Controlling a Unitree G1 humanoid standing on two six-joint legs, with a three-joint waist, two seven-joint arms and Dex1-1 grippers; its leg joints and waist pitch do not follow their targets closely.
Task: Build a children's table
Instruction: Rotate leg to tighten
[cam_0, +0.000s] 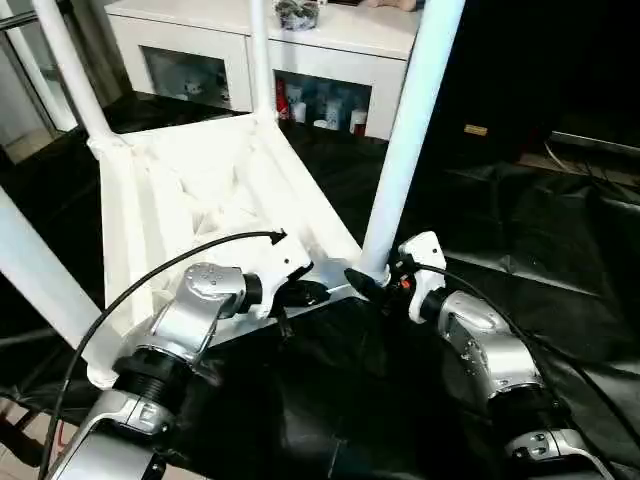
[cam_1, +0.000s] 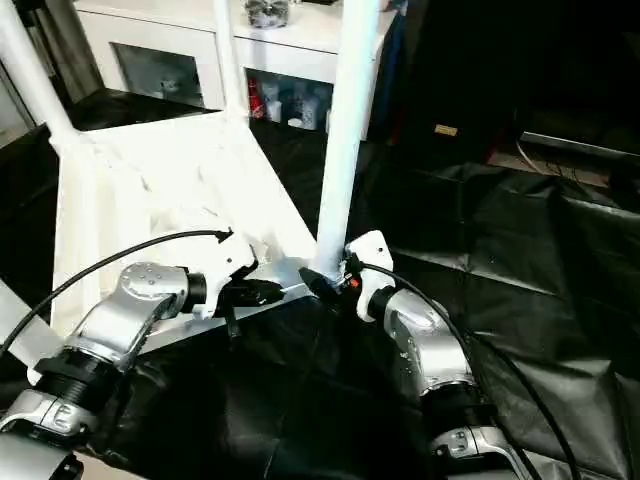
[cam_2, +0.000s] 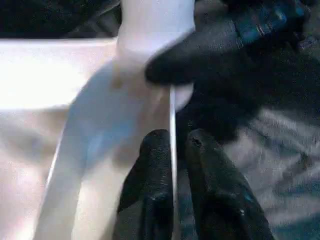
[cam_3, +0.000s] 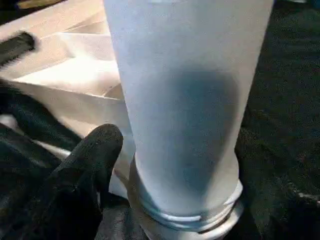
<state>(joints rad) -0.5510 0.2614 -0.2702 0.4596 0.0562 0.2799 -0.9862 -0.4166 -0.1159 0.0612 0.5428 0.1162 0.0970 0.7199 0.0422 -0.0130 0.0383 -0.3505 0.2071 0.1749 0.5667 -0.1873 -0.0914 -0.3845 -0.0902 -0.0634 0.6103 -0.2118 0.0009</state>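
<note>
Table top: white plastic rectangular table top (cam_0: 200, 190) lying upside down on the black sheet, ribbed underside facing up, rounded sockets at the corners.

Near leg: long white round tube leg (cam_0: 410, 130) standing upright in the corner socket closest to the grippers, a threaded ring visible at its base in the right wrist view.

Other legs: white tube leg (cam_0: 70, 70) rising from the far left corner, another (cam_0: 261, 60) from the far corner, a fourth (cam_0: 40, 280) slanting across the left edge close to the camera.

Left gripper: left gripper (cam_0: 300, 293) pinched on the thin near rim of the table top just beside the near leg's socket, black fingers (cam_2: 155, 165) one on each side of the edge, nearly together.

Right gripper: right gripper (cam_0: 372, 283) at the base of the near leg, fingers spread apart, one black finger (cam_3: 95, 150) lying against the tube just above the socket; whether it clamps the tube cannot be told.

Ground cover: crumpled black plastic sheet (cam_0: 500, 220) under the table and both arms.

Behind: white cabinet with glass doors (cam_0: 300, 60) just past the far edge of the table top, small bottles and jars inside, a dark bowl-like item on its top.

Right side: dark furniture front (cam_0: 520, 90) with a small yellowish label, well apart from the table.

Cables: black cable (cam_0: 150, 275) arcing over the left silver forearm, another along the right forearm.
</note>
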